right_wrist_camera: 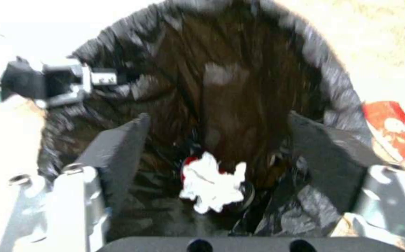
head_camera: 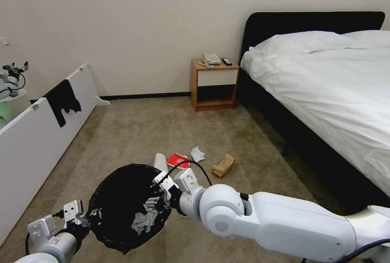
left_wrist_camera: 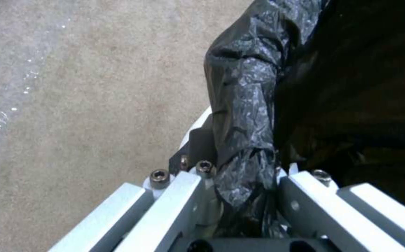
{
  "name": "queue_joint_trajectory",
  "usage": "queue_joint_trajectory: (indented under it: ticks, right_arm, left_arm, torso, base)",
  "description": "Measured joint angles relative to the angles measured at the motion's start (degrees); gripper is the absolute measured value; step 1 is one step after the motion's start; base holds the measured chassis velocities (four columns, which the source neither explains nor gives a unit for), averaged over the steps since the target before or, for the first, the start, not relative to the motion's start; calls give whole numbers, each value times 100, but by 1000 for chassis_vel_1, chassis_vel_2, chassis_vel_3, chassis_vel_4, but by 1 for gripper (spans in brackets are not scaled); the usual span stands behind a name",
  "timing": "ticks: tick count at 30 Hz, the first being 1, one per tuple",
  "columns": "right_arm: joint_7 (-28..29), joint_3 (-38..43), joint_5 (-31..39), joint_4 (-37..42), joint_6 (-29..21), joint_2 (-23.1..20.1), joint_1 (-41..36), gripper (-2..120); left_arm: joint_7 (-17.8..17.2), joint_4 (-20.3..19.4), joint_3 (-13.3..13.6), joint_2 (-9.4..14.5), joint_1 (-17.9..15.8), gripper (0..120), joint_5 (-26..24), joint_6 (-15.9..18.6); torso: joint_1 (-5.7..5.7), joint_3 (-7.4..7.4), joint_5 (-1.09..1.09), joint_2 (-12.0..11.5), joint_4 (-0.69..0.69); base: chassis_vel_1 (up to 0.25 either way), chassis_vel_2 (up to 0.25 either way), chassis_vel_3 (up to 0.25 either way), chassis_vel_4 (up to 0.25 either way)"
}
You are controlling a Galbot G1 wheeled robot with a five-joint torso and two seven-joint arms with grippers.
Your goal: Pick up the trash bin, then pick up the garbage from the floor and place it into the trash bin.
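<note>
The trash bin (head_camera: 122,208), lined with a black bag (left_wrist_camera: 244,112), hangs off the floor (head_camera: 134,133) at the lower left. My left gripper (left_wrist_camera: 246,189) is shut on its rim. Over the bin's mouth my right gripper (right_wrist_camera: 221,147) stands open, with nothing between its fingers (right_wrist_camera: 118,147). A crumpled white tissue (right_wrist_camera: 211,187) lies down inside the bin (right_wrist_camera: 239,87), on something red. On the carpet just beyond the bin lie a white slipper (head_camera: 160,161), a red packet (head_camera: 177,160) (right_wrist_camera: 391,127), a pale-blue mask (head_camera: 198,154) and a brown paper bag (head_camera: 223,165).
A bed (head_camera: 325,88) with white bedding runs along the right. A wooden nightstand (head_camera: 214,86) stands against the back wall. A white panel (head_camera: 44,129) with a black cloth over it lines the left. Open carpet lies between them.
</note>
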Motion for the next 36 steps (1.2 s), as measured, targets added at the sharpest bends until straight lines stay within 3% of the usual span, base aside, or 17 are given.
queue_joint_trajectory:
  ticks: [6,14,19,30,32,36]
  right_arm:
    - [-13,487,-21,410,204,-184,-87,100]
    - [-490,1680,-207,873,923,-626,-401,100]
    - [-1017,2890,-583,921,1845,-1086,-1210,100]
    - [-1304,4389,-709,1088,2521,-1501,-2229,100]
    - [-1445,4975,-899,1133,2732,-1698,-2677,100]
    - [-1551,5403,-1165,1116,2948,-1880,-3089,100]
  left_arm:
    - [4,109,-11,9,-12,1,46,0]
    - [-4,198,-105,71,-11,1,94,0]
    - [-22,271,-214,100,20,1,129,0]
    - [-29,253,-293,107,71,1,131,0]
    - [-31,238,-339,101,91,1,132,0]
    - [-32,213,-371,88,105,1,132,0]
  torso:
    - [0,0,0,0,0]
    - [0,0,1,0,-1]
    - [0,0,2,0,-1]
    - [0,0,0,0,1]
    - [0,0,0,0,1]
    - [0,0,1,0,-1]
  base:
    - [0,0,0,0]
    - [0,0,0,0]
    - [0,0,0,0]
    - [0,0,0,0]
    - [0,0,0,0]
    - [0,0,0,0]
